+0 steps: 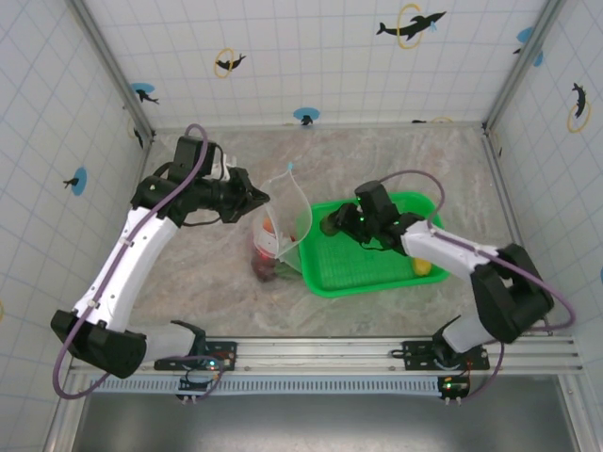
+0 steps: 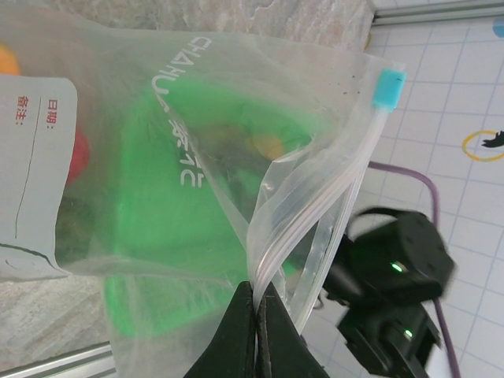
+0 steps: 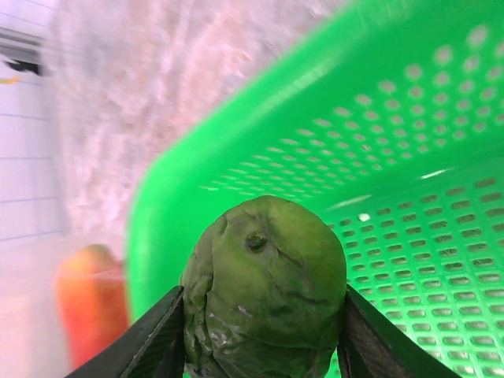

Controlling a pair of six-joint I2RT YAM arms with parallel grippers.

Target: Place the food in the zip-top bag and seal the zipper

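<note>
Crinkly clear plastic: zip-top bag (image 1: 280, 226) at frame centre, zipper (image 2: 346, 181) strip pinched between left gripper (image 2: 257, 290) fingers, blue end piece (image 2: 389, 88) upper right. Blurred through film: red and orange food (image 1: 268, 247). Wrinkled green sprout (image 3: 264, 268) clamped in right gripper (image 3: 261, 319) by perforated green basket (image 3: 409, 205); yellow piece (image 1: 421, 266) inside, lower right corner.

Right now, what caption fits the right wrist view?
Right jaws clamping a leafy green toy vegetable, green mesh basket behind.

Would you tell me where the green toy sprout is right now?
The green toy sprout is gripped by the right hand; in the top view it sits over the left edge of the green basket, right of the zip-top bag.
</note>
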